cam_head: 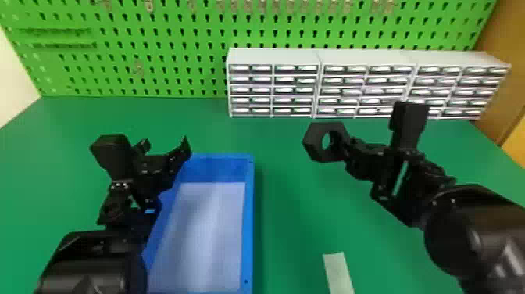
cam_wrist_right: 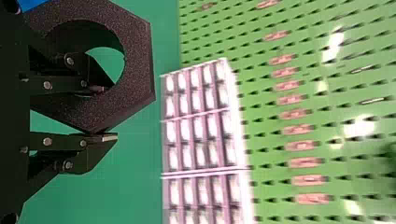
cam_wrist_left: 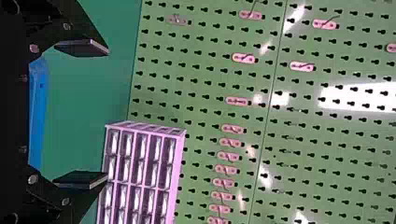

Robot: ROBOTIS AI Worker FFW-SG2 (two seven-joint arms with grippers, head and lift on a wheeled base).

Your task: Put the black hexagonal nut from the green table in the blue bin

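Observation:
The right gripper [cam_head: 346, 145] is at centre right, shut on the black hexagonal nut [cam_head: 315, 147], which hangs above the table to the right of the blue bin [cam_head: 247, 219]. In the right wrist view, one finger of the right gripper [cam_wrist_right: 103, 114] passes into the hole of the nut [cam_wrist_right: 137, 60] and the other lies against its outer side, pinching the ring wall. The left gripper [cam_head: 166, 147] is over the bin's left side; in the left wrist view the left gripper [cam_wrist_left: 84, 113] stands open with nothing between its fingers.
White drawer cabinets [cam_head: 273, 56] line the back right of the green table [cam_head: 289, 219], in front of a green pegboard [cam_head: 156, 74]. A pale strip [cam_head: 338, 271] lies on the table at the front, right of the bin.

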